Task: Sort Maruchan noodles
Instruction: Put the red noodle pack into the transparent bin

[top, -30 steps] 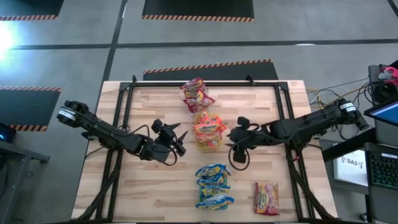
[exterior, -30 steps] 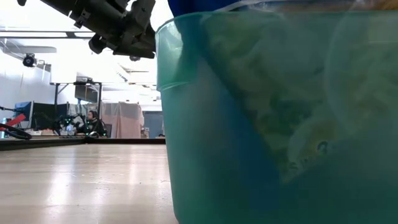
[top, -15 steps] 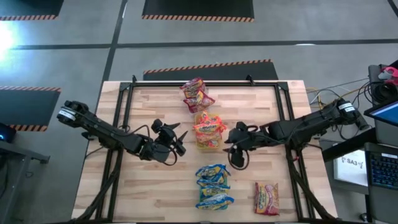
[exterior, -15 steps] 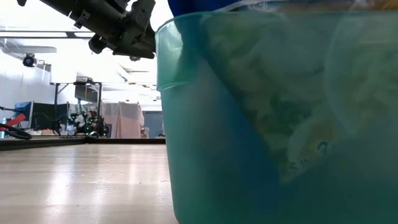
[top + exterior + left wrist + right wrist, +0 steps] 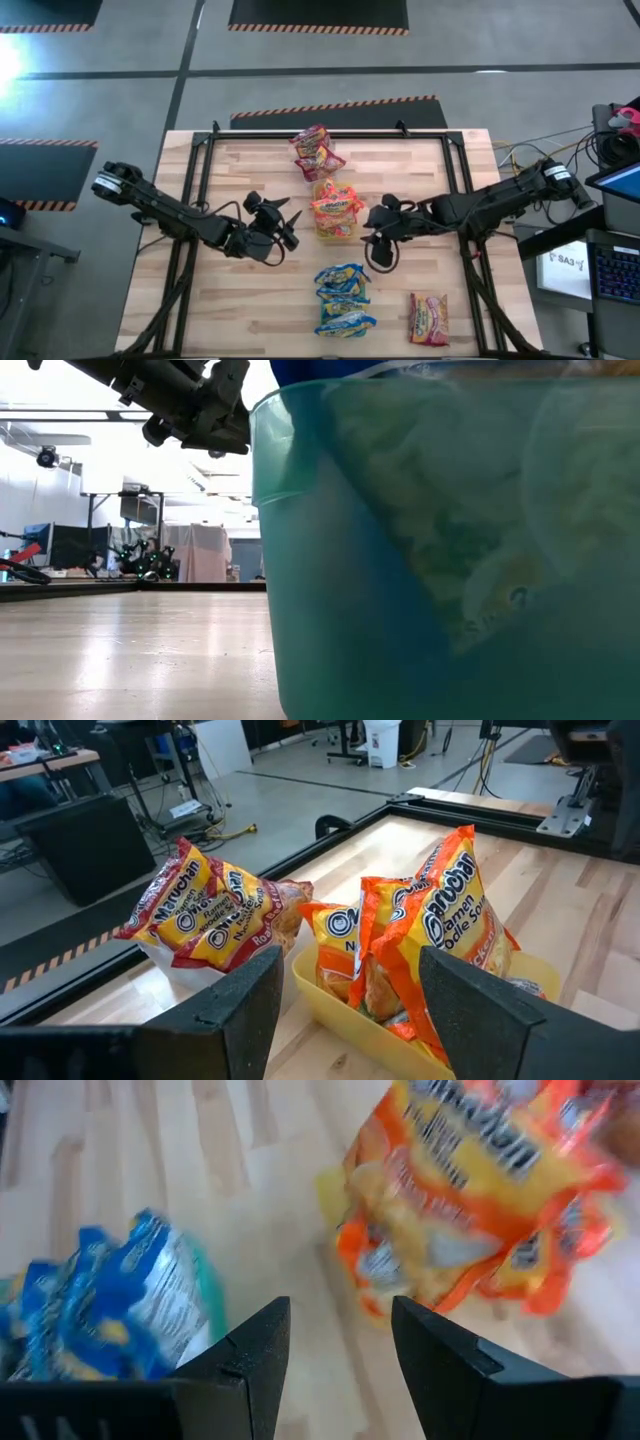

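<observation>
The Maruchan noodles lie in three groups down the table's middle. Red packets (image 5: 318, 152) (image 5: 210, 915) are at the far end. Orange packets (image 5: 336, 210) (image 5: 420, 935) stand in a yellow tray (image 5: 340, 1020). Blue packets (image 5: 344, 298) (image 5: 110, 1310) sit in a green tray (image 5: 450, 560). One pink packet (image 5: 428, 318) lies flat near the front right. My left gripper (image 5: 288, 228) (image 5: 350, 965) hangs open, left of the orange packets. My right gripper (image 5: 380, 250) (image 5: 340, 1315) hangs open, right of them, above the bare wood between the orange and blue groups.
A black frame (image 5: 205, 150) runs along the table's far, left and right sides. Bare wood (image 5: 240, 310) lies to the left of the blue packets. In the low view the green tray's wall fills most of the picture.
My right gripper has rolled a little about its own pointing line while shifting slightly toward the front. The packets and my left gripper have kept still.
</observation>
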{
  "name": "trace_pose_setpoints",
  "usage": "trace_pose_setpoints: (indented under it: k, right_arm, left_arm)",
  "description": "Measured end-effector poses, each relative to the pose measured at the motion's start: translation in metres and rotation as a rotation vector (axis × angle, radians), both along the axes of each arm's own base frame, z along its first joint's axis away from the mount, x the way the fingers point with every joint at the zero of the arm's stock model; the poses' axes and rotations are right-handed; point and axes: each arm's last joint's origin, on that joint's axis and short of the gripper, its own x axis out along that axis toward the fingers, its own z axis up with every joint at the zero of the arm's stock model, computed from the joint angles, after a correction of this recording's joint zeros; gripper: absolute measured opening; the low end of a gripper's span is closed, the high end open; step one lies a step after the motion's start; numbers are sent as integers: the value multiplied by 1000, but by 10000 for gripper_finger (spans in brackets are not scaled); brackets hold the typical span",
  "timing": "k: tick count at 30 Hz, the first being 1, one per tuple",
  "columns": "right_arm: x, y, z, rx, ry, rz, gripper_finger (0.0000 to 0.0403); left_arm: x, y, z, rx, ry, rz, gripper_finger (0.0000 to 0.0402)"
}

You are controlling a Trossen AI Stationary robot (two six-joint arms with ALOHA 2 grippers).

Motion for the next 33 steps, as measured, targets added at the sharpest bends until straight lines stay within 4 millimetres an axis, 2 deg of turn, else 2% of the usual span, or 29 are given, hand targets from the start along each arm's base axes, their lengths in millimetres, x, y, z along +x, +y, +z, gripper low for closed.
trace_pose_setpoints:
  k: [5,9,16,21,24,28,33]
  right_arm:
    - [1,-4,0,-67,-16,-58,167]
    - [2,-2,0,-37,-14,-46,167]
    - [6,-2,0,-101,-37,-2,167]
    - [4,-4,0,12,-37,-80,167]
    - [-3,-10,-2,141,56,-132,167]
    - [-19,-20,-8,282,302,-178,167]
    - [-34,-19,-17,410,524,-213,167]
  left_arm:
    - [0,0,0,0,0,0,217]
    - [0,0,0,1,4,0,217]
    - [-1,0,-1,10,13,7,217]
    - [-1,0,-1,13,18,6,217]
    - [-1,0,-2,15,24,6,217]
    - [-1,0,-2,16,25,6,217]
    - [-1,0,-2,15,24,7,217]
